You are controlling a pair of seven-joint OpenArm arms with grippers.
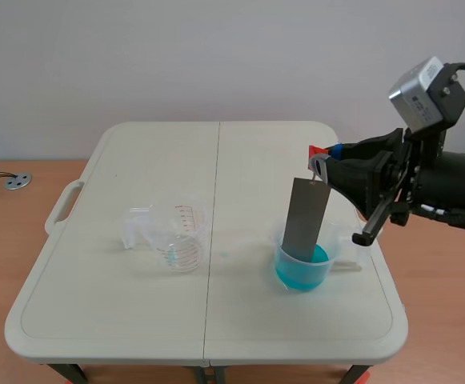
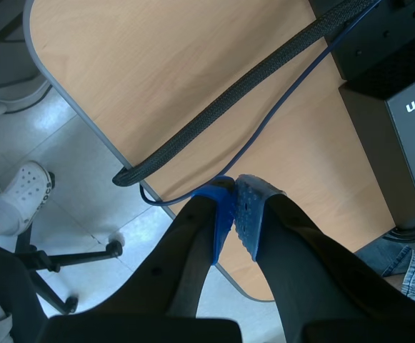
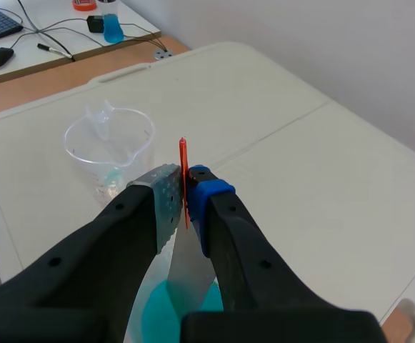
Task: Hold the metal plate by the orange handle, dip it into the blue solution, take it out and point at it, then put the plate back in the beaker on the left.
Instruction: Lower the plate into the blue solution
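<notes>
My right gripper (image 1: pixel 322 160) is shut on the orange handle (image 3: pixel 183 179) of a grey metal plate (image 1: pixel 305 218). The plate hangs upright with its lower end inside the beaker of blue solution (image 1: pixel 302 266) at the table's right front. From the right wrist the plate (image 3: pixel 189 264) drops between the fingers into the blue liquid (image 3: pixel 157 318). An empty clear measuring beaker (image 1: pixel 180 236) stands left of centre, also seen ahead of the gripper (image 3: pixel 111 146). My left gripper (image 2: pixel 234 207) is shut on nothing, off the table above a wooden desk.
The white folding table (image 1: pixel 136 312) has a centre seam and a handle on its left edge. The left wrist view shows a wooden desk (image 2: pixel 193 86) with cables (image 2: pixel 228 100), a dark box, and floor with a person's white shoe (image 2: pixel 25 187).
</notes>
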